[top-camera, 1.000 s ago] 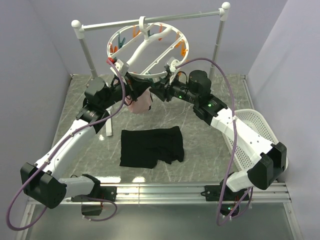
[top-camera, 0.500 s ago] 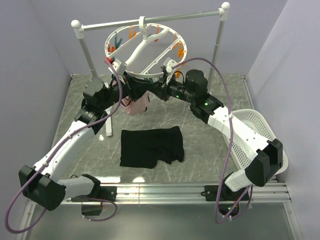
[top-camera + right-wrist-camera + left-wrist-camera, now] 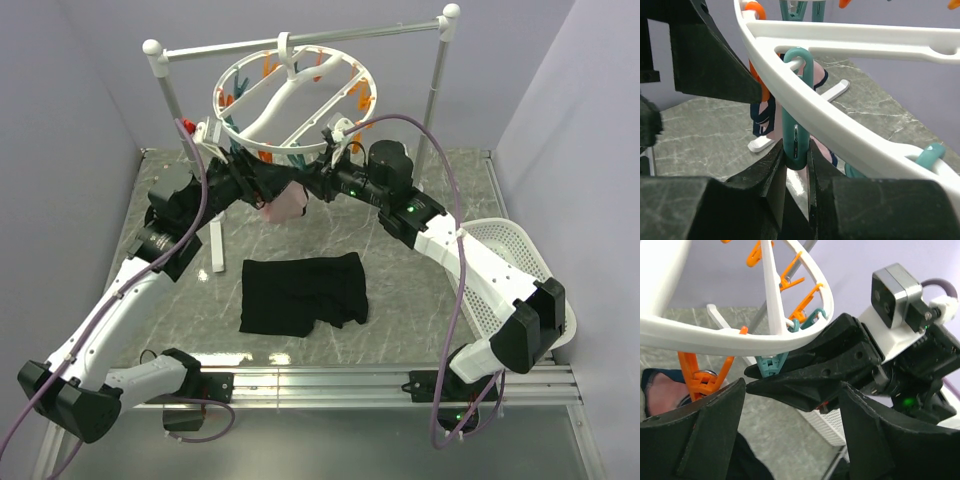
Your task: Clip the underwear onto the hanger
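Observation:
The black underwear [image 3: 303, 293] lies flat on the table, untouched by either gripper. The white hanger [image 3: 290, 100] hangs from the rail, tilted; its rim shows close up [image 3: 740, 342] [image 3: 840, 135]. My right gripper [image 3: 306, 183] [image 3: 796, 150] is shut on a teal clothespin [image 3: 796, 135] [image 3: 771, 365] under the hanger's near rim. Facing it, my left gripper [image 3: 243, 170] [image 3: 792, 385] is open and empty. An orange clothespin [image 3: 697, 375] hangs just left of the teal one.
A small pink garment [image 3: 285, 203] [image 3: 762, 117] dangles under the hanger's near rim between both grippers. The white rail stand [image 3: 300, 40] spans the back, one of its feet [image 3: 216, 245] on the table. A white basket [image 3: 510, 255] sits at the right.
My left gripper has opened and its arm has drawn back to the left. The right gripper has tightened and stays under the rim. The underwear has not moved.

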`<state>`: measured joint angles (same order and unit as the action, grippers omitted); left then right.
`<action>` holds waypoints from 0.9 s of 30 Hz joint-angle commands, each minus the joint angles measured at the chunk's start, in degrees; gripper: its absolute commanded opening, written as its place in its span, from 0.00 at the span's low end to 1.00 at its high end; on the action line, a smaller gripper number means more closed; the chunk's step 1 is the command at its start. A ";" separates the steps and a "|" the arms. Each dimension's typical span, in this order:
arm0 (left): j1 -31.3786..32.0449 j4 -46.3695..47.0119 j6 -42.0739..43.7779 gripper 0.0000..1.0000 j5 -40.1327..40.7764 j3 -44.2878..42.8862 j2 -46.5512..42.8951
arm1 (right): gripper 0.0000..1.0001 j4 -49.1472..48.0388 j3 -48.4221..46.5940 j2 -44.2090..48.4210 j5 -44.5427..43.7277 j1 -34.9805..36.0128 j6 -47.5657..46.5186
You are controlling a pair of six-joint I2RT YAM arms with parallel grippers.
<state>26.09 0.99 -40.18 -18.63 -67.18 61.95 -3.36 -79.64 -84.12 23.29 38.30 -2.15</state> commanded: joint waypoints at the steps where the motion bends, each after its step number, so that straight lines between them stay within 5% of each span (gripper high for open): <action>1: 0.45 0.93 -7.09 0.79 1.84 -1.03 -0.16 | 0.00 -1.83 -3.33 1.15 -1.49 1.25 1.98; 10: 2.91 1.38 -4.48 0.68 11.50 -2.43 2.82 | 0.00 -0.78 -4.21 0.89 -5.70 3.35 2.07; 27: 3.97 6.30 -2.44 0.59 17.93 -4.63 5.19 | 0.00 -0.07 -2.63 1.23 -9.76 5.64 2.07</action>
<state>29.95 2.70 -43.77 -3.09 -68.49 66.65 -2.11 -81.03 -84.14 13.37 42.87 -0.45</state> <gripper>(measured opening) 0.598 0.242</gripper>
